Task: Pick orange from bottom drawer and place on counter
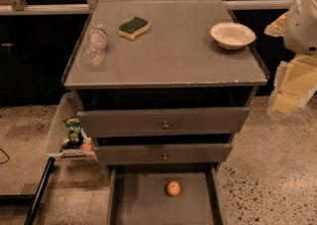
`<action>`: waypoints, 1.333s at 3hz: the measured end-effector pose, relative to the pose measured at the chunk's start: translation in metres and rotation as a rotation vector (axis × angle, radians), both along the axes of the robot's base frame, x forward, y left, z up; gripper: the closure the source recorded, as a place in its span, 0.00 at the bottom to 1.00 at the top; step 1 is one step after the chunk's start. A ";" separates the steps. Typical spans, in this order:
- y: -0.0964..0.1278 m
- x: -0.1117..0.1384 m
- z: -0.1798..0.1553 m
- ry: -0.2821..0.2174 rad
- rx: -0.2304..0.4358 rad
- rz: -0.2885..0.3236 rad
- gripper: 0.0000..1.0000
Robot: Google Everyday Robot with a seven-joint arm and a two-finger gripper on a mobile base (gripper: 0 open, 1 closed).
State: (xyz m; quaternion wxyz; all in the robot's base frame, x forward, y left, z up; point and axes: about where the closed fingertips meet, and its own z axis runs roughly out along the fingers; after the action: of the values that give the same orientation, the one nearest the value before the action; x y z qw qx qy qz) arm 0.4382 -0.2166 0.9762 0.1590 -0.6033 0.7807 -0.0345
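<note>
The orange (173, 188) is small and round and lies on the bare floor of the bottom drawer (143, 201), which is pulled out at the bottom of the view. The grey counter (173, 50) tops the cabinet above it. My arm enters at the right edge. The gripper (291, 86) hangs there, to the right of the counter's front corner. It is well above and to the right of the orange and touches nothing.
On the counter lie a plastic water bottle (94, 45), a green-and-yellow sponge (133, 27) and a white bowl (232, 35). Two knobbed drawers (165, 125) stand slightly open above the bottom one. A side bin (55, 135) at the left holds a green snack packet (74, 130).
</note>
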 end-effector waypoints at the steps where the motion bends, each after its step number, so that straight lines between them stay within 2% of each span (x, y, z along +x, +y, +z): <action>1: 0.002 0.000 -0.004 -0.002 -0.002 0.000 0.00; 2: 0.001 0.001 -0.033 0.038 0.002 -0.014 0.00; 4: -0.004 -0.013 -0.112 0.085 0.027 0.017 0.00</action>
State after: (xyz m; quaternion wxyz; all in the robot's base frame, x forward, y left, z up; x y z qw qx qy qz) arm 0.4255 -0.2209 0.8645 0.1342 -0.6086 0.7820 0.0028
